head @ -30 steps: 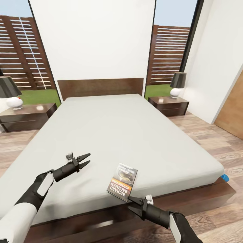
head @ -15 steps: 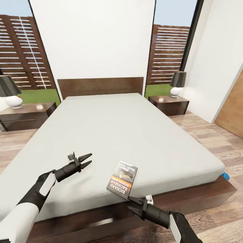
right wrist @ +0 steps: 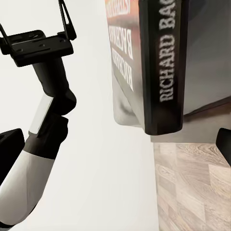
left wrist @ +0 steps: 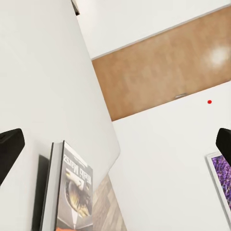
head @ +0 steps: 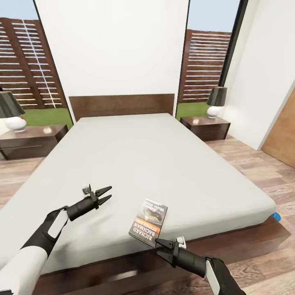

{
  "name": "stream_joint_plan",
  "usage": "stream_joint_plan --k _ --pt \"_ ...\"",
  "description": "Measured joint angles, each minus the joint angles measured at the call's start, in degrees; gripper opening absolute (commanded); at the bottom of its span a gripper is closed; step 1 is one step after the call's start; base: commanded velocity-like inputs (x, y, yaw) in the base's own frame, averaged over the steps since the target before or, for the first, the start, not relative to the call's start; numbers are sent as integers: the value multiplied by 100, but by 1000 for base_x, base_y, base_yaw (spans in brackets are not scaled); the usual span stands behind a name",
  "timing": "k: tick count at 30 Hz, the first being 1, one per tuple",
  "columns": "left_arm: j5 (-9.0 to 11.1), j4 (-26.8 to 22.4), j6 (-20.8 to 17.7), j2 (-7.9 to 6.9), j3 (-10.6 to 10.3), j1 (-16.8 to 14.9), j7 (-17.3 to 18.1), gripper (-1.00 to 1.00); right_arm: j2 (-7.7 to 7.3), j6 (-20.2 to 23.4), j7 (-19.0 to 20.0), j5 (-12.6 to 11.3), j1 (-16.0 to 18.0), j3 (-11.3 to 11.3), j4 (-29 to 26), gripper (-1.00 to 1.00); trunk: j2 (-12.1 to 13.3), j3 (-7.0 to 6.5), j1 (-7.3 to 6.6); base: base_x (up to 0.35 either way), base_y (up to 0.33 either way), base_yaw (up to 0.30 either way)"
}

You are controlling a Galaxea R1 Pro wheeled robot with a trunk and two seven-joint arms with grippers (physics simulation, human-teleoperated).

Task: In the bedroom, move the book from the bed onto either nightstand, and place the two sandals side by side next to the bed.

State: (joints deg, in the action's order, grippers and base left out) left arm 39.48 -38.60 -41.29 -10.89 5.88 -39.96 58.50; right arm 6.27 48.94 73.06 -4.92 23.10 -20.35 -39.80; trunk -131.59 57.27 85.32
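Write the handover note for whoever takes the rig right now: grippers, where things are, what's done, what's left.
Left gripper: open, empty, over the bed.
Right gripper: open, empty, at the bed's near edge, just short of the book.
Book: flat on the mattress near that edge, not yet gripped.
Nightstands: one on the left, one on the right, each with a lamp.
Sandals: a blue bit shows at the bed's near right corner, probably a sandal.
Done: nothing.
Left: book to a nightstand; both sandals side by side by the bed.
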Motion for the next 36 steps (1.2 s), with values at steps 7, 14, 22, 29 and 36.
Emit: stream_joint_plan --k 7,14,22,29,36 --pt "-1 0 0 0 -5 0 0 100 0 1 0 0 5 0 0 100 0 0 -2 109 0 0" --pt "0 0 0 0 -6 0 0 100 0 1 0 0 0 0 0 100 0 0 0 90 0 0" --pt "-3 0 0 0 -8 0 0 100 0 2 0 0 0 0 0 100 0 0 0 3 0 0" --pt "-2 0 0 4 -9 0 0 100 0 0 0 0 0 0 0 100 -80 36 44 0 0 0" --pt "0 0 0 5 -9 0 0 100 0 0 0 0 0 0 0 100 -80 36 44 0 0 0"
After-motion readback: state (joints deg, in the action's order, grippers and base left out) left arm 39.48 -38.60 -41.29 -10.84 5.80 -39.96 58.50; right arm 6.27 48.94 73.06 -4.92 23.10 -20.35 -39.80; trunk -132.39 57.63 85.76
